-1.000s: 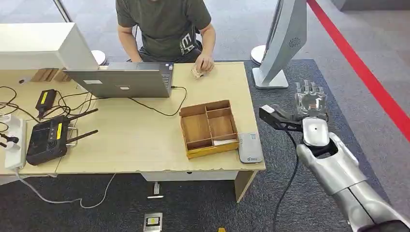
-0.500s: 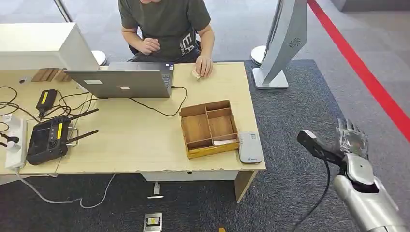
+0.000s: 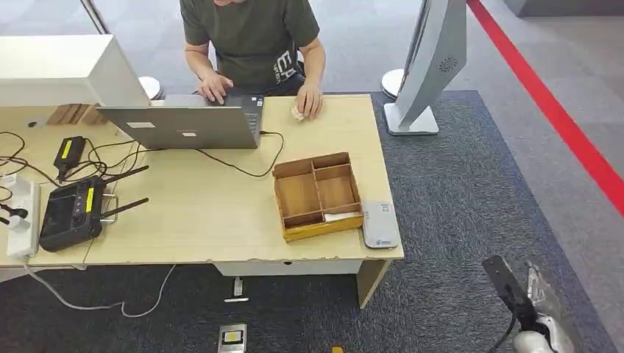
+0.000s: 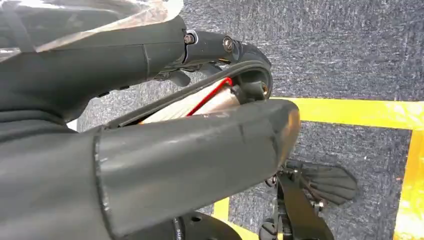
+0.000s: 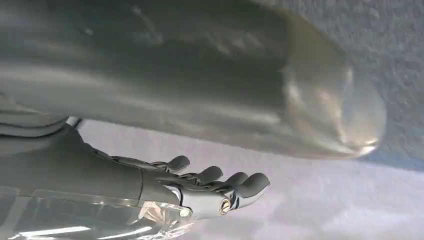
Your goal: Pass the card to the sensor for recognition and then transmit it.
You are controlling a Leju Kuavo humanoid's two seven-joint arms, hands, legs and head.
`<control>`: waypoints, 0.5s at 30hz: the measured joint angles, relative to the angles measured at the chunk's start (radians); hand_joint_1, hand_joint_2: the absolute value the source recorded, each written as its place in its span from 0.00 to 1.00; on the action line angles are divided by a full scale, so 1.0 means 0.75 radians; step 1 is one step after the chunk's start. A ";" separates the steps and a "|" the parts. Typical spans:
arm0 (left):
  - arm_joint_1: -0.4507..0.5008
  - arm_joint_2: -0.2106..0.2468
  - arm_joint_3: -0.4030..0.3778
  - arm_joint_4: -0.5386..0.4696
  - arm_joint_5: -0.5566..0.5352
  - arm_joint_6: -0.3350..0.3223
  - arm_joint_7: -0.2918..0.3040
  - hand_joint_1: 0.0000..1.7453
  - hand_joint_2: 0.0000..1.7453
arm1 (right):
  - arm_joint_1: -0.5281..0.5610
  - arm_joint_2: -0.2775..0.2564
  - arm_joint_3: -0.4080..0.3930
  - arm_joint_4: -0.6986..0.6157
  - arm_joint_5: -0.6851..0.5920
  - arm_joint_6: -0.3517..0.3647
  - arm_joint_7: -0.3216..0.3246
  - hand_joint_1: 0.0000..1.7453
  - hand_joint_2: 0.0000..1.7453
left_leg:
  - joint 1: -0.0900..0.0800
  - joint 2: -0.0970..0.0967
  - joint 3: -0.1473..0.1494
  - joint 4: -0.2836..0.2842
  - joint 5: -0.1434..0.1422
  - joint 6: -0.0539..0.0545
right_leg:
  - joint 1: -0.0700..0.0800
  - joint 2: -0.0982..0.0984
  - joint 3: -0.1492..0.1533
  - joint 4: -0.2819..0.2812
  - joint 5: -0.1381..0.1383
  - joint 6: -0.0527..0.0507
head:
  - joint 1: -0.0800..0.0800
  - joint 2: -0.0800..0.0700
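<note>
Worktop [image 3: 206, 213]: pale wood, carrying all the task's things within reach of its front right corner. Person [image 3: 254, 37]: seated at the far side, one hand on the laptop [image 3: 180, 125], the other resting on the worktop beside it, apparently supervising. Wooden tray [image 3: 324, 229]: divided into compartments and set near the front edge, so a card can be kept flat and found easily. Sensor [image 3: 380, 224]: a flat grey reader just beside the tray on its right, placed so a card needs only a short pass across. Right robot hand [image 3: 543, 294]: low over the carpet, well apart from the worktop; its wrist view shows the fingers [image 5: 215, 177] lying side by side, loosely extended, holding nothing. Left robot hand [image 4: 100, 60]: hanging by the robot's body over the floor; its fingers are extended and open. Card [image 3: 341, 217]: likely the pale flat piece in the tray's front compartment, next to the sensor. This layout suits either a card awaiting pickup or one already read and put back.
</note>
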 joint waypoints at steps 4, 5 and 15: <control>-0.001 0.000 0.001 0.000 0.004 0.002 0.000 0.00 0.00 | 0.008 0.054 -0.027 0.126 -0.026 -0.014 -0.042 0.00 0.00 | 0.000 0.001 0.000 0.000 0.000 0.000 | 0.000 0.001 0.000 0.000 0.000 0.000 | 0.000 0.001; -0.001 0.000 0.001 0.000 0.005 0.003 0.000 0.00 0.00 | 0.008 0.062 -0.034 0.154 -0.031 -0.015 -0.046 0.00 0.00 | 0.000 0.001 0.000 0.000 0.000 0.000 | 0.000 0.001 0.000 0.000 0.000 0.000 | 0.000 0.000; -0.002 0.001 0.001 -0.001 0.033 0.023 -0.011 0.00 0.00 | 0.018 0.228 -0.131 0.418 -0.344 -0.052 -0.077 0.00 0.00 | 0.001 0.002 0.002 -0.001 0.000 -0.001 | 0.001 0.001 0.001 0.000 -0.001 -0.001 | 0.000 0.000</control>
